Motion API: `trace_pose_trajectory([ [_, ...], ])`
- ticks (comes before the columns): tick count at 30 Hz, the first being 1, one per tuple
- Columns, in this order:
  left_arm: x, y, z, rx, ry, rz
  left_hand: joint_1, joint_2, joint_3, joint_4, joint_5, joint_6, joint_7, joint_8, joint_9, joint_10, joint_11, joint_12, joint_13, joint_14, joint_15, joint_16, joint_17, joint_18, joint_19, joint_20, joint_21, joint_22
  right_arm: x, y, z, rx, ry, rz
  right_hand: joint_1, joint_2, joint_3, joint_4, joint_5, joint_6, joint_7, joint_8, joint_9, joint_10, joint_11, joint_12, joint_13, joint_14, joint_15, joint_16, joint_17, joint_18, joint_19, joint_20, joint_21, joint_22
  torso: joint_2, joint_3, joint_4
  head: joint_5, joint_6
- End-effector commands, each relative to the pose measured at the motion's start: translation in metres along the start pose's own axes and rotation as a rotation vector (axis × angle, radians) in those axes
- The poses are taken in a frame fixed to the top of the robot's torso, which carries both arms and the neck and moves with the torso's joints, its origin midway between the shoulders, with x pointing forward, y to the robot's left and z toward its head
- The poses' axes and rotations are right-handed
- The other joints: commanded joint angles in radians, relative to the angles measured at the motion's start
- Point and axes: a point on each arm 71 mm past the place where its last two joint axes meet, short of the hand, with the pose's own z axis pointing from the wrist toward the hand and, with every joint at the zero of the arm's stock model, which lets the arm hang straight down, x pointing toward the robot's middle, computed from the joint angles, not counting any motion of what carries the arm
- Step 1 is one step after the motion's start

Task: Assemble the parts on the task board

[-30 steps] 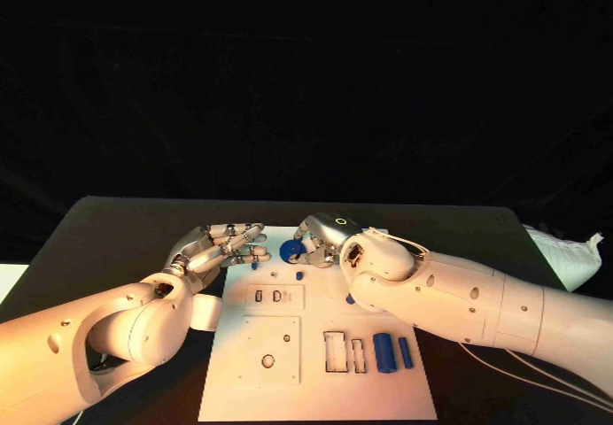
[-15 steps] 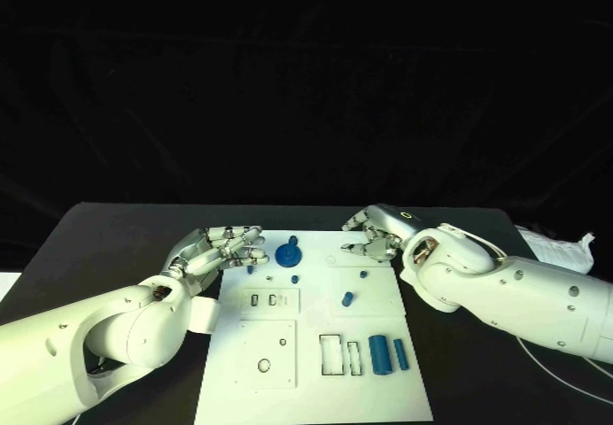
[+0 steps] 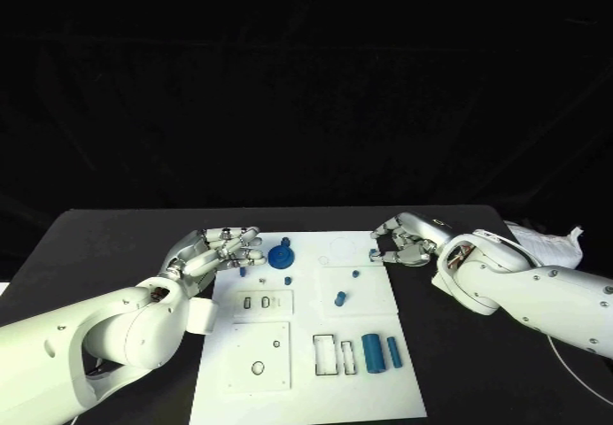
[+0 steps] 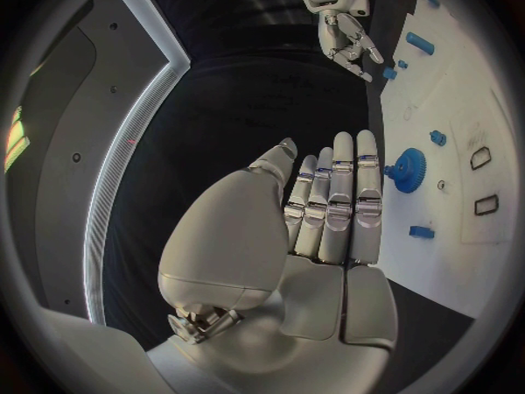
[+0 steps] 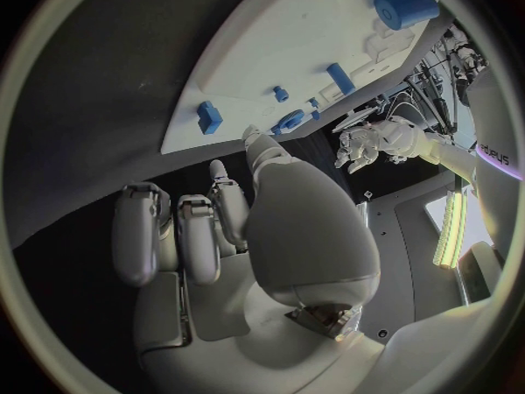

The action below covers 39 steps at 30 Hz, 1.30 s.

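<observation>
The white task board point(image 3: 306, 390) lies lengthwise in the middle of the black table. A blue round part point(image 3: 281, 257) point(image 4: 408, 168) stands near its far end, with small blue parts point(image 3: 341, 298) scattered in front of it. Two blue cylinders point(image 3: 375, 352) lie near the board's right side. My left hand point(image 3: 217, 251) hovers at the board's far left corner, fingers straight and side by side point(image 4: 333, 210), holding nothing. My right hand point(image 3: 407, 243) point(image 4: 339, 26) is at the far right edge, fingers loosely bent and empty, beside a small blue part point(image 3: 375, 257) point(image 5: 208, 116).
Rectangular slots point(image 3: 326, 354) and a round hole point(image 3: 258, 367) are cut in the near half of the board. A white object point(image 3: 549, 243) lies at the table's right edge, with a thin cable point(image 3: 569, 367) trailing under my right arm.
My right hand has left the blue round part and drawn back to the right edge of the board. The part stays at the far end. My left hand has barely moved.
</observation>
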Motion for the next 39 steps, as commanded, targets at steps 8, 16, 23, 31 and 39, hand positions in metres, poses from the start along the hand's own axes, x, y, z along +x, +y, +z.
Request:
trace_pose_trajectory([
  [8,0.002,0.000,0.001,0.005,0.021,-0.012,0.000,-0.007,0.007,0.000,-0.001,-0.006,0.000,-0.003,-0.001,-0.005,0.000,-0.003,-0.001,-0.005,0.005,-0.005,0.001,0.009,0.004,0.002,-0.005,-0.001,0.009,-0.011,0.000,-0.008,0.034,-0.002,0.027,0.008,0.007,-0.017,-0.009,0.001,0.000,-0.004,-0.001,-0.002,-0.003,-0.003,0.033,0.093,-0.002,0.005,0.201,-0.020,0.002,-0.002,0.006,0.004,0.001,-0.0004,0.0015,-0.005,-0.005],
  [16,0.002,0.001,0.001,0.004,0.020,-0.012,0.000,-0.007,0.007,0.000,-0.001,-0.006,0.000,-0.003,-0.001,-0.005,0.000,-0.003,-0.001,-0.005,0.005,-0.005,0.001,0.009,0.004,0.002,-0.005,-0.001,0.018,-0.012,0.003,0.009,0.044,-0.011,0.037,0.018,0.014,-0.026,-0.018,0.010,0.000,-0.002,0.000,0.002,-0.004,0.003,0.038,0.093,-0.002,0.006,0.203,-0.020,0.002,-0.002,0.006,0.004,0.002,0.0006,0.0032,-0.003,-0.010],
  [23,0.002,0.001,0.001,0.004,0.022,-0.012,0.000,-0.007,0.007,0.000,-0.001,-0.006,0.000,-0.003,-0.001,-0.005,0.000,-0.003,-0.001,-0.005,0.005,-0.005,0.001,0.009,0.004,0.002,-0.005,-0.001,0.024,-0.012,0.007,0.020,0.058,-0.013,0.048,0.034,0.028,-0.037,-0.026,0.030,-0.002,0.003,0.002,0.006,-0.006,0.008,0.042,0.094,-0.003,0.008,0.206,-0.020,0.004,-0.003,0.008,0.007,0.001,0.0002,0.0024,-0.002,-0.019],
  [31,0.002,0.001,0.001,0.003,0.021,-0.012,-0.001,-0.007,0.009,-0.003,-0.001,-0.006,0.000,-0.002,-0.001,-0.006,-0.001,-0.003,-0.001,-0.005,0.005,-0.006,0.003,0.009,0.004,0.002,-0.006,-0.001,0.026,-0.013,0.009,0.030,0.071,-0.018,0.053,0.049,0.046,-0.047,-0.036,0.064,-0.008,0.009,0.005,0.009,-0.011,0.013,0.046,0.095,-0.008,0.009,0.209,-0.021,0.005,-0.006,0.009,0.010,0.000,-0.0003,0.0024,-0.002,-0.023],
  [39,0.002,0.001,0.001,0.003,0.021,-0.012,-0.001,-0.007,0.009,-0.003,-0.001,-0.006,0.000,-0.002,-0.001,-0.006,-0.001,-0.003,-0.001,-0.005,0.005,-0.006,0.003,0.009,0.004,0.002,-0.006,-0.001,0.028,-0.012,0.010,0.031,0.083,-0.021,0.051,0.064,0.065,-0.056,-0.057,0.106,-0.022,0.019,0.009,0.011,-0.022,0.014,0.048,0.095,-0.017,0.010,0.212,-0.020,0.005,-0.013,0.009,0.010,0.000,0.0001,0.0014,0.000,-0.024],
])
